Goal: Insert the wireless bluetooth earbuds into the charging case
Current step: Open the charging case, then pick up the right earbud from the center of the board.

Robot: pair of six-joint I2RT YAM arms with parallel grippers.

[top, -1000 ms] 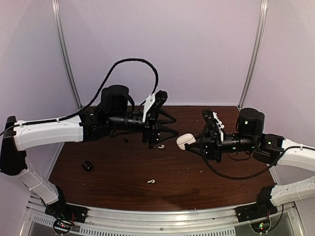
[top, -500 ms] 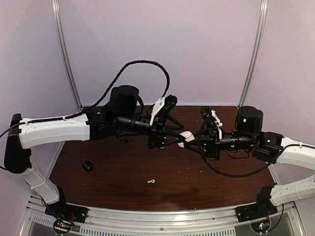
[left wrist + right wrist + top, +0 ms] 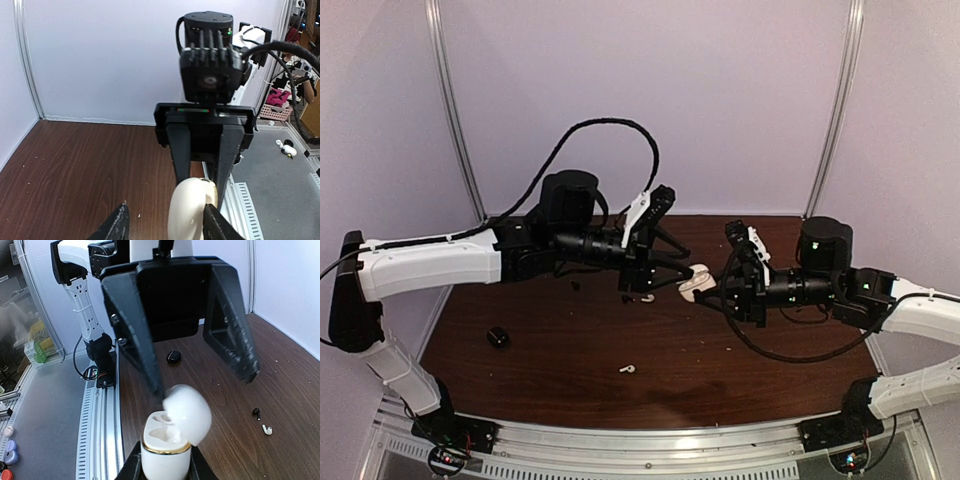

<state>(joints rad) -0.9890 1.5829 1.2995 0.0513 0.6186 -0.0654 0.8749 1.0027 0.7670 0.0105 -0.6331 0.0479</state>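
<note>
My right gripper (image 3: pixel 165 471) is shut on a white charging case (image 3: pixel 165 460) with a gold rim and holds it upright above the table. Its lid (image 3: pixel 189 412) is tipped open and blurred, and the two sockets inside are empty. My left gripper (image 3: pixel 167 227) faces it, open, with the case (image 3: pixel 189 212) between its fingertips and the right fingertip (image 3: pixel 214 224) against the lid. A white earbud (image 3: pixel 267 430) and a black earbud (image 3: pixel 256 413) lie together on the table below. A second white earbud (image 3: pixel 627 369) lies nearer the front.
A small black case (image 3: pixel 498 337) sits at the table's left front, also in the right wrist view as the black case (image 3: pixel 173 356). The brown wooden table (image 3: pixel 560 385) ends at a metal rail (image 3: pixel 650 440) in front. Purple walls close in the back and sides.
My left gripper has moved right, up to the case, and its jaws have narrowed. The case lid, closed a second ago, has swung open. The right gripper has shifted slightly left.
</note>
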